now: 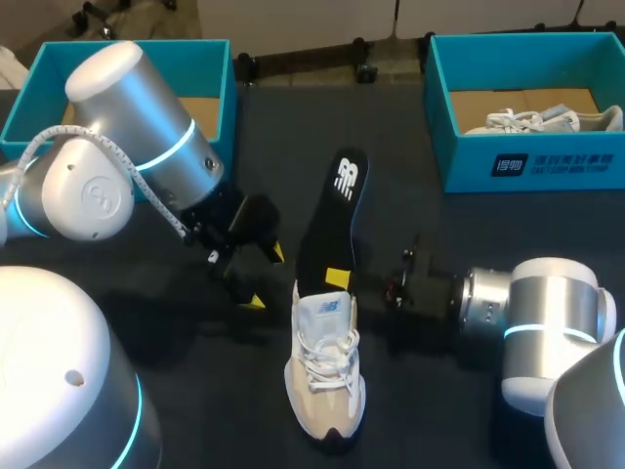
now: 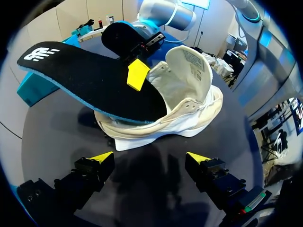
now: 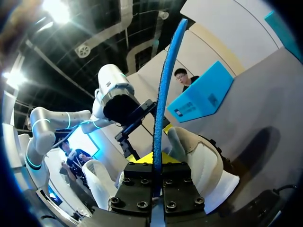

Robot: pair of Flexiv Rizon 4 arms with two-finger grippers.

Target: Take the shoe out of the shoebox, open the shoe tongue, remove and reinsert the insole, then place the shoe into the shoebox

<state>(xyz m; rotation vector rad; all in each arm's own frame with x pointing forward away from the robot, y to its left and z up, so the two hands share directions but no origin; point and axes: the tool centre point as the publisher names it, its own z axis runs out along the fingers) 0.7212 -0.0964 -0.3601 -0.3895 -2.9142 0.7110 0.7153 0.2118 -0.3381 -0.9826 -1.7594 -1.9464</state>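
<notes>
R gripper point(image 1: 342, 278) pinches insole point(image 1: 332, 210), one end in shoe point(image 1: 325, 371); L gripper point(image 1: 266, 277) spread (touching nothing) to its left, so unbraced shoe may skid, insole buckle.

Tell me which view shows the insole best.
Left wrist view: the insole shows close, black top face, blue edge, one end in the shoe. Head view shows its whole length, smaller. Right wrist view shows only its blue edge.

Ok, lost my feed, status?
Left gripper open, beside shoe. Right gripper shut on insole. Insole half out, one end in shoe.
</notes>
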